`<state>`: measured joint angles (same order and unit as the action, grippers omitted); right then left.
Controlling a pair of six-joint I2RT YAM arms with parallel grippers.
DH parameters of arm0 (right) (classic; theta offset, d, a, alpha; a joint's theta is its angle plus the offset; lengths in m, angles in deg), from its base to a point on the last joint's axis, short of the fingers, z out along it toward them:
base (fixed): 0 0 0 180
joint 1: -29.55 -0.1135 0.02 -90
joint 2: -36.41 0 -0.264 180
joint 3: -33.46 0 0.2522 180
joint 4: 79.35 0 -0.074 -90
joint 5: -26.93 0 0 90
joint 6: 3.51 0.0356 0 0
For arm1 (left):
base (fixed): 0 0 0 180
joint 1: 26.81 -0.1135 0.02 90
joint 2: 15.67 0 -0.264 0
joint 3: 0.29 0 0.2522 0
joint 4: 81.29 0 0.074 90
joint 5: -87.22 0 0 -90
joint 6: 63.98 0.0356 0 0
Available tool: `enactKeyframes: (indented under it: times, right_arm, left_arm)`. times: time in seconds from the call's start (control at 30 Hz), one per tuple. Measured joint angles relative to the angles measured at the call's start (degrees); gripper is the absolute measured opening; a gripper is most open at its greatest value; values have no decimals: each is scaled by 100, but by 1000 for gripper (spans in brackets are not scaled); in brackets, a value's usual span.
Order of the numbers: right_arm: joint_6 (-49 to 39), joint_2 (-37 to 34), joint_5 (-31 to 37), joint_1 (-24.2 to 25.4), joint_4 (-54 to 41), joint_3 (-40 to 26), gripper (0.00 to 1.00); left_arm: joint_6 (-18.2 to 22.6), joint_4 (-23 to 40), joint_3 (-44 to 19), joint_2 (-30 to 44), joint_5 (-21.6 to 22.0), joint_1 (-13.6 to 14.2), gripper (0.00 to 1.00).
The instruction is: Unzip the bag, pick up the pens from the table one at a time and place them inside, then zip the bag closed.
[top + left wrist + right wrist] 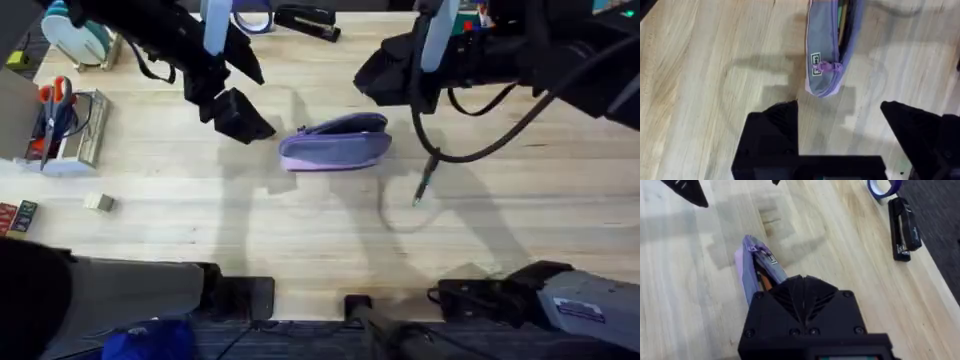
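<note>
Lying near the middle of the worktop (pixel 300 230), the bag (pixel 335 142) rests on its side in the overhead view, its zipper line hard to read from there. From the left wrist view the bag (pixel 827 50) has its zipper parted, a lavender pull (pixel 830 67) sits near its end, and something slim and pen-like shows inside the gap. The right wrist view shows the bag (pixel 751 267) open too, though its nearer half is hidden behind the right pincer (pixel 802 302), whose fingers look pressed together in the air, clear of the pouch; whether they pinch anything I cannot tell. At four o'clock from the bag a dark pen (pixel 424 185) lies alone. The left pincer (pixel 840 120), fingers spread and released, hovers just off the bag's nine o'clock end. A stapler (pixel 903 230) and tape ring (pixel 883 187) lie far off near the edge.
</note>
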<state>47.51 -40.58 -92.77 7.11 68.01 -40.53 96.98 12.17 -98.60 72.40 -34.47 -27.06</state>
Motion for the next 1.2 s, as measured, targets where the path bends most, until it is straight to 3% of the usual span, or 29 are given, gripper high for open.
enactKeyframes:
  times: [0.47, 0.9, 1.2]
  right_arm:
    - [251, 2, -289, 13, -250, -80, 28]
    - [345, 76, 7, 17, -1708, -1456, 28]
    - [345, 44, 273, 17, -2410, -1831, 28]
  left_arm:
    - [0, -11, 0, 0, 0, 0, 993]
    - [0, -107, 0, 0, 0, 0, 993]
    - [0, -141, 0, 0, 0, 0, 993]
